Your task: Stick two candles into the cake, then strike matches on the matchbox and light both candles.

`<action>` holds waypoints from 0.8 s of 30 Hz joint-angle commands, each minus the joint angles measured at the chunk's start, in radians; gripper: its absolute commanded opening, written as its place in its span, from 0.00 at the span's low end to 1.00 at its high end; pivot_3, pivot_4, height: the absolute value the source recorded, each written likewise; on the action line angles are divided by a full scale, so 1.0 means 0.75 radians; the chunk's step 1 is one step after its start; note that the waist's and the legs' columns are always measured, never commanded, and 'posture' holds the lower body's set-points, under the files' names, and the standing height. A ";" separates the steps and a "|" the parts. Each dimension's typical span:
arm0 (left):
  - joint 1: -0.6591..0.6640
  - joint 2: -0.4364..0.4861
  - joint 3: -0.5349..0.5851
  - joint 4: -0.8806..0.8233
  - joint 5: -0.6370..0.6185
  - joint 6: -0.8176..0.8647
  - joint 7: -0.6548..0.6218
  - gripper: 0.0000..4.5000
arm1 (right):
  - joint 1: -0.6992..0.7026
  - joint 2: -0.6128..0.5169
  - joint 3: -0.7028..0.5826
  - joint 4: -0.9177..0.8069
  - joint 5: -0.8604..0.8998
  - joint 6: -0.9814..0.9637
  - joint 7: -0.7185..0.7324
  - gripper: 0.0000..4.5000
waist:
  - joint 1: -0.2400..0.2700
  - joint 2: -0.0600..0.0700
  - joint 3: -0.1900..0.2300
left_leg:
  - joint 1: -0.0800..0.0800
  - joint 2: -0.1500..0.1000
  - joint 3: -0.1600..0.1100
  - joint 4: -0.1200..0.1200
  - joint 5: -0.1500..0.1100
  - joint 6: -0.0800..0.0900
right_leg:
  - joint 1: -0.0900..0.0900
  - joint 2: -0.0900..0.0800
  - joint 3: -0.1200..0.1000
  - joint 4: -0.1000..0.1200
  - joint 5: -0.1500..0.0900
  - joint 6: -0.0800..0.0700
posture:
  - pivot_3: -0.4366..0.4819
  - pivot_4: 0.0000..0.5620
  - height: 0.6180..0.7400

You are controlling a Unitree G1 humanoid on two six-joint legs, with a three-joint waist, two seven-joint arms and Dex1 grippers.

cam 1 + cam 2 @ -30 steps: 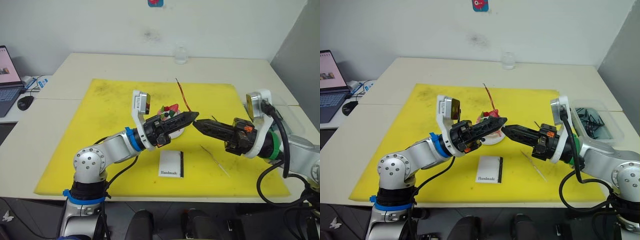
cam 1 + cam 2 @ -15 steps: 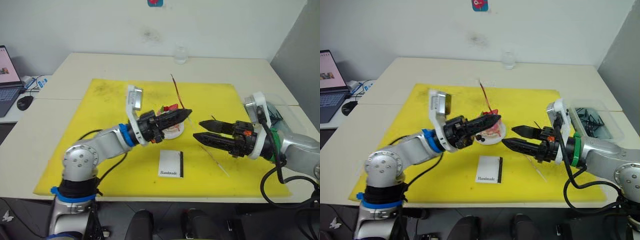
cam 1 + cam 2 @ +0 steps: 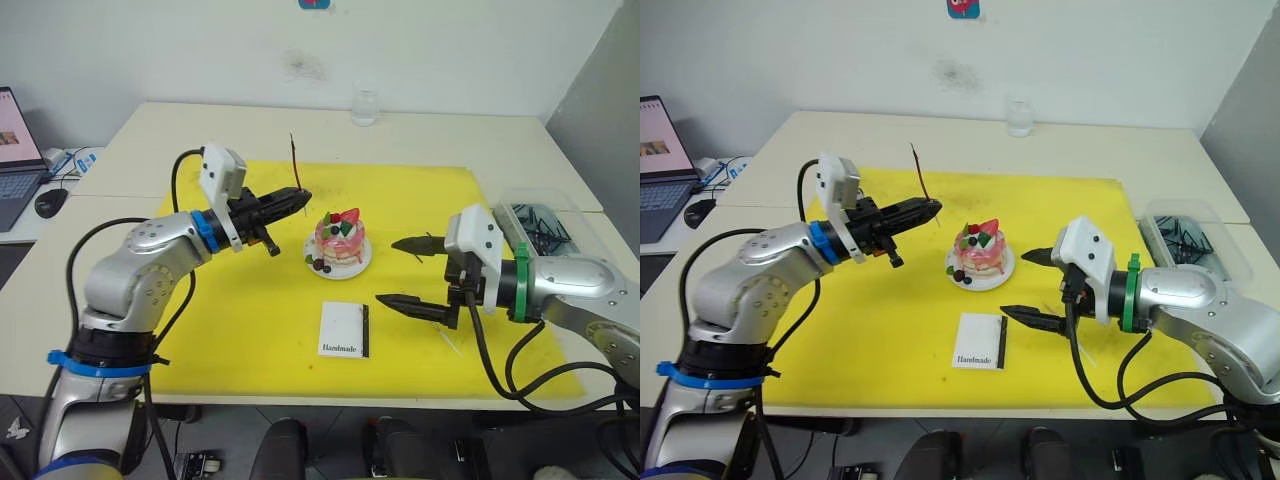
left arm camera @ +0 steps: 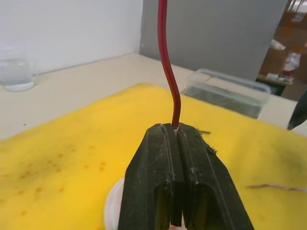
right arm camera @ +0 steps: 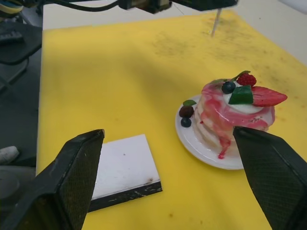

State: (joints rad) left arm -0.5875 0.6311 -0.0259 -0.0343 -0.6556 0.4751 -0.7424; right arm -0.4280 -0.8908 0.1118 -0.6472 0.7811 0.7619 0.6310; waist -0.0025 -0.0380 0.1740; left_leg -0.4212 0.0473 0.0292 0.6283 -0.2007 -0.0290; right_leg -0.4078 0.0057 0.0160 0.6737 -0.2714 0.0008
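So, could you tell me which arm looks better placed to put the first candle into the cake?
Probably the left. Its pincer is already shut on a candle, held upright just to the robot's left of the cake. The right pincer is open and empty, and the second candle lies on the yellow mat beside it.

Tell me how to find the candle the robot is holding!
Look at the yellow mat and the small pink cake. Beside it, the left gripper pinches a thin, wavy dark-red candle pointing upward. The other stick lies flat.
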 commanded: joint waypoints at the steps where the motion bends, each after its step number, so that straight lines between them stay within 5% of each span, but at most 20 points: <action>1: -0.047 -0.057 -0.010 0.084 0.116 -0.138 -0.050 0.00 | 0.000 0.028 -0.004 -0.027 -0.077 -0.035 0.002 0.99 | 0.000 -0.001 0.000 | -0.001 0.000 0.000 0.000 0.000 0.000 | 0.000 0.000 0.000 0.000 0.000 0.000 | 0.48 0.27 1.00; 24: -0.075 -0.219 0.028 0.295 0.295 -0.247 -0.154 0.00 | -0.029 0.129 -0.048 -0.078 -0.141 0.093 -0.046 0.99 | -0.002 -0.001 0.000 | -0.002 0.000 0.000 0.001 0.000 0.000 | -0.002 0.001 -0.002 0.005 0.000 0.001 | 0.48 0.27 1.00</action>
State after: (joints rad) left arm -0.6236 0.4735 -0.0315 0.2011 -0.4293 0.2985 -0.8549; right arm -0.4275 -0.7967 0.1061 -0.6732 0.6801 0.8340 0.6038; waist -0.0043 -0.0384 0.1743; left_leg -0.4227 0.0475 0.0289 0.6294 -0.2006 -0.0290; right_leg -0.4096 0.0067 0.0147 0.6773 -0.2712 0.0013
